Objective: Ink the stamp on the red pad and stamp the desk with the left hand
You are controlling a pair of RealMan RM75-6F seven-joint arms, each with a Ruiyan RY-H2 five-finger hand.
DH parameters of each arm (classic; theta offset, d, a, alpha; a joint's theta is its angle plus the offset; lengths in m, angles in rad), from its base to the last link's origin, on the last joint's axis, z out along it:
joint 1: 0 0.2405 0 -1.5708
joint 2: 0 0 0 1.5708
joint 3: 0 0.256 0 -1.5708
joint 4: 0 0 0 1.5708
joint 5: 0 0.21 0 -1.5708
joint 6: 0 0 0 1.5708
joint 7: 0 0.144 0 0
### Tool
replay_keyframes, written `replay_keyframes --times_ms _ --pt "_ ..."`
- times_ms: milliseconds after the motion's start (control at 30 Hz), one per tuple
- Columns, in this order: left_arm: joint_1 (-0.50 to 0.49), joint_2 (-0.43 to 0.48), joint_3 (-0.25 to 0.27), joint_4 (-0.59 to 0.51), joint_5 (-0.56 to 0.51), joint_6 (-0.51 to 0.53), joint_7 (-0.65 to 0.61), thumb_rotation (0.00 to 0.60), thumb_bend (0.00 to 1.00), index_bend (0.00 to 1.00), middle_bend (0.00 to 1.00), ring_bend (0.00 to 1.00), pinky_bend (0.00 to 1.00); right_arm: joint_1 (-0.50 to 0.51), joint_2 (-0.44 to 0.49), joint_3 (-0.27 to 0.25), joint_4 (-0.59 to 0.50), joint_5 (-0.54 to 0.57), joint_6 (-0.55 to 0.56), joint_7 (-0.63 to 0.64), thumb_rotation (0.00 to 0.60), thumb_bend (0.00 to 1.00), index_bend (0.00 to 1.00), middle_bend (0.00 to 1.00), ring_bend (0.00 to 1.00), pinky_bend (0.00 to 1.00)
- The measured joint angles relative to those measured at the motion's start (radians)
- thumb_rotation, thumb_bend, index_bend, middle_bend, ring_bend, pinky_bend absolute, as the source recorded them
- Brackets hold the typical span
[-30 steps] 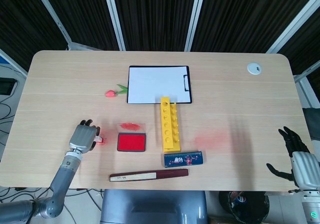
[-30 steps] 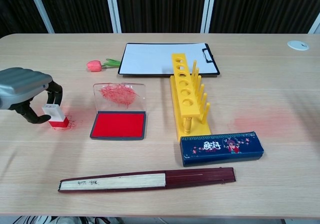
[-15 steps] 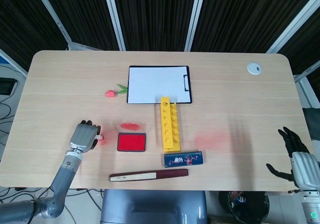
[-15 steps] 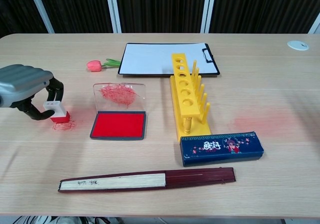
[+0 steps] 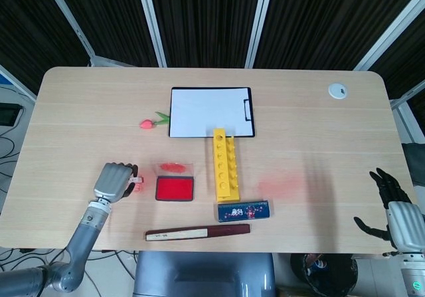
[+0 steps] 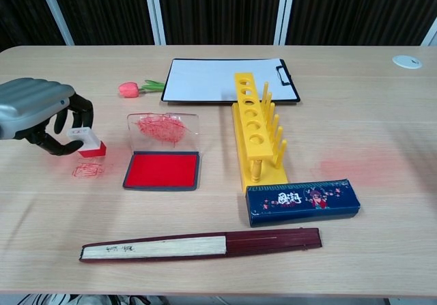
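Note:
My left hand (image 6: 37,114) (image 5: 114,181) grips a small white stamp with a red base (image 6: 87,142) (image 5: 136,180), held a little above the desk at the left. On the wood just below lies a fresh red stamp mark (image 6: 87,170). The red ink pad (image 6: 162,170) (image 5: 174,189) sits open to the right of the stamp, its clear lid (image 6: 163,130) smeared red and tipped back. My right hand (image 5: 392,207) hangs open off the table's right front corner, away from everything.
A yellow tube rack (image 6: 257,132) stands right of the pad, with a dark blue box (image 6: 302,202) in front of it. A folded fan (image 6: 201,244) lies along the front edge. A clipboard (image 6: 229,80) and a pink tulip (image 6: 129,89) lie further back.
My left hand has lifted the stamp off the desk and shifted it slightly back and right. A red mark now shows where the stamp stood. The right hand has not moved.

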Motion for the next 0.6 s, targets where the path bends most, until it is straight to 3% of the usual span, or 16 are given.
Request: replay_keyframes --times_ms 267,600 --pt "-0.033 0.018 -0.001 -0.046 0.053 -0.075 -0.068 0.600 0.48 0.73 0.73 0.55 0.63 0.001 0.001 0.002 0.000 0.003 -0.002 0.003 0.600 0.26 0.07 0.00 0.00 0.19" --pt "-0.103 0.020 -0.034 -0.081 -0.011 -0.172 -0.002 0.600 0.48 0.73 0.73 0.55 0.63 0.002 0.003 0.004 0.000 0.011 -0.007 0.009 0.600 0.26 0.07 0.00 0.00 0.19"
